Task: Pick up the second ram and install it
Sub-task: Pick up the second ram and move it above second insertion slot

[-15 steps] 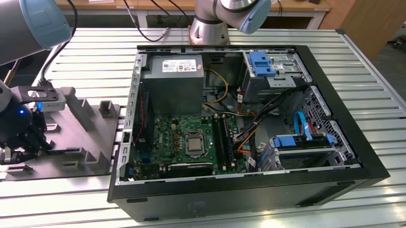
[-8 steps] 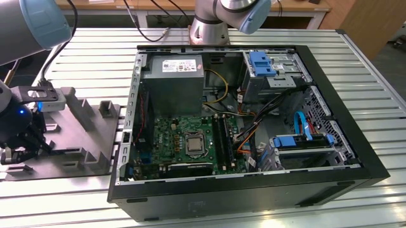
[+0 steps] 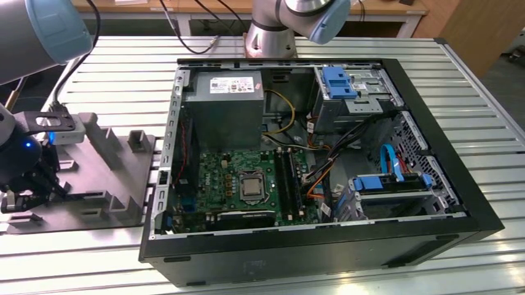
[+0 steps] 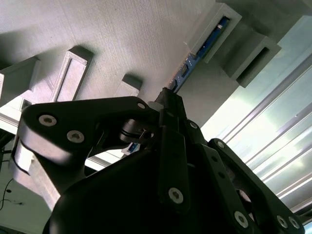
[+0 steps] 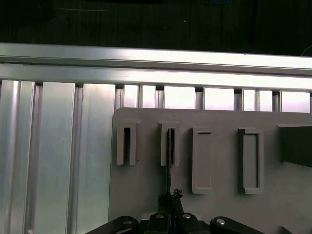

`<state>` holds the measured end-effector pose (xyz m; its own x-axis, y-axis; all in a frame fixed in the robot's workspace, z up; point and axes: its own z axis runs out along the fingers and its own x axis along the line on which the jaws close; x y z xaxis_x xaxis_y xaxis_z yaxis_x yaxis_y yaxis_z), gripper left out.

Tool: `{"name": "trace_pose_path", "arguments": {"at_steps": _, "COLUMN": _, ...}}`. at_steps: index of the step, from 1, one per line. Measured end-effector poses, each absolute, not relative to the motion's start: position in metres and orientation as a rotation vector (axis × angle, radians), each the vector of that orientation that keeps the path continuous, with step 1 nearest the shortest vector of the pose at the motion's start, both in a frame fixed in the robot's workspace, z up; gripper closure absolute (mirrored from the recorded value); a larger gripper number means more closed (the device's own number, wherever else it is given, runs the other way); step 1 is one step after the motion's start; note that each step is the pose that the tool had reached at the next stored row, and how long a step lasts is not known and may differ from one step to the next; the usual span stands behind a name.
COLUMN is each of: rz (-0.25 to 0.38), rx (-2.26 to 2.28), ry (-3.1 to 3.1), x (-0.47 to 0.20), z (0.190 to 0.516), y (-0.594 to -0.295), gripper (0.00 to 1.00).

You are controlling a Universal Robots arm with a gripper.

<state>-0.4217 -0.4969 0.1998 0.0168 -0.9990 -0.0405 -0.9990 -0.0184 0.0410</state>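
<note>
The second ram (image 4: 194,59) is a thin blue-green stick standing on edge in a slot of the grey holder block (image 5: 219,146). In the first wrist view the ram (image 5: 169,156) shows edge-on as a dark line running from the slot to my fingertips. My gripper (image 4: 168,100) has its black fingers closed together around the stick's near end, and the stick still sits in the slot. In the exterior view the gripper (image 3: 26,187) hangs low over the holder block (image 3: 107,178) at the exterior view's left, beside the open computer case (image 3: 328,233).
Inside the case lie the green motherboard (image 3: 233,175) with its long black memory slots (image 3: 287,175), a grey power supply (image 3: 223,110), blue drive brackets (image 3: 336,83) and loose cables. The holder block has several other raised slots (image 5: 248,158). The table (image 3: 123,67) is ribbed aluminium.
</note>
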Motion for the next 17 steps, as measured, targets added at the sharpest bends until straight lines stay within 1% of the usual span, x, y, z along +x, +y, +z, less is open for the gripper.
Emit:
{"name": "trace_pose_path", "arguments": {"at_steps": 2, "rz": -0.091, "rx": 2.239, "ry": -2.2, "x": -0.4217, "z": 0.1997, "y": -0.4969, "gripper": 0.89}}
{"name": "trace_pose_path", "arguments": {"at_steps": 17, "rz": -0.091, "rx": 2.227, "ry": -2.214, "x": -0.4215, "z": 0.1994, "y": -0.4969, "gripper": 0.89}}
